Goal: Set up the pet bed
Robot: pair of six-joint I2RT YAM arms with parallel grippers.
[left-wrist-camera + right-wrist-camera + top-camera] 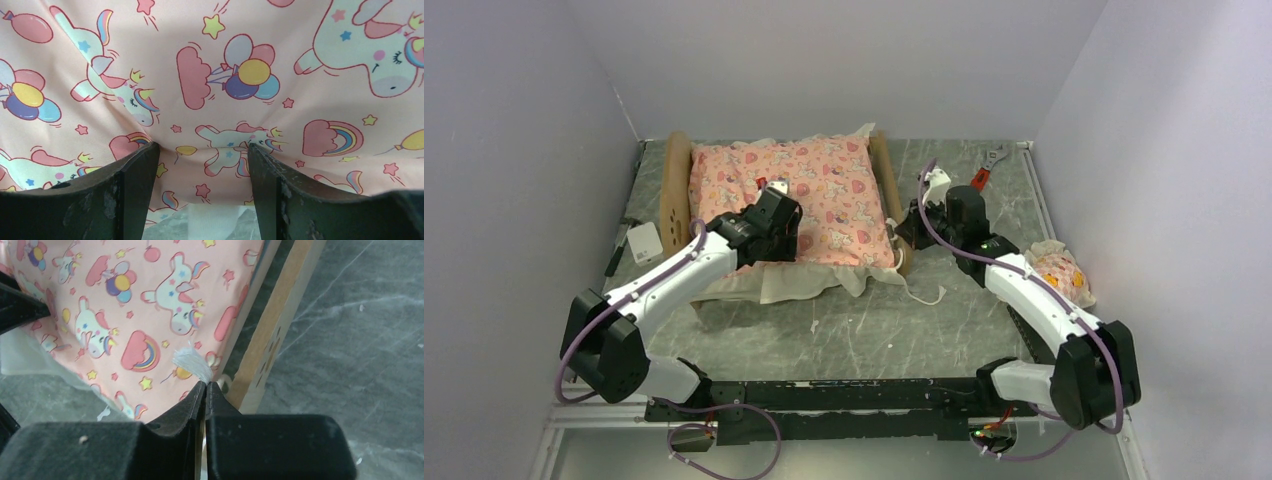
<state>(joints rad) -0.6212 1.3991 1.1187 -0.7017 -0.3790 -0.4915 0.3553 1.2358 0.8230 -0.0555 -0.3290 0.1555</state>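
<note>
The left tool (202, 150) stands wide, fingers spread and tips dimpling the pink unicorn-print mattress (280, 60) close to the middle of its near edge, gripping nothing. The right tool (206, 385) is closed to a thin slit at the mattress's right edge, with a white tuft (192, 364) of fabric sitting right at its tips; whether the tuft is actually pinched I cannot tell. Just beside those tips rises a light-wood end of the pet bed (280, 315), which stands at the far middle of the bench (874, 330) with the mattress lying between its two end boards. The mattress's pale ruffle (804, 280) spills over the frame's near side. The small frilled pillow (1059, 270) lies well apart, on the bench by the right arm. The step in hand looks like seating and squaring the mattress in the frame. Next, the left tool probably needs to lift clear while the ruffle is tidied, and then the right tool would have to open wide and swing back to fetch the pillow
</note>
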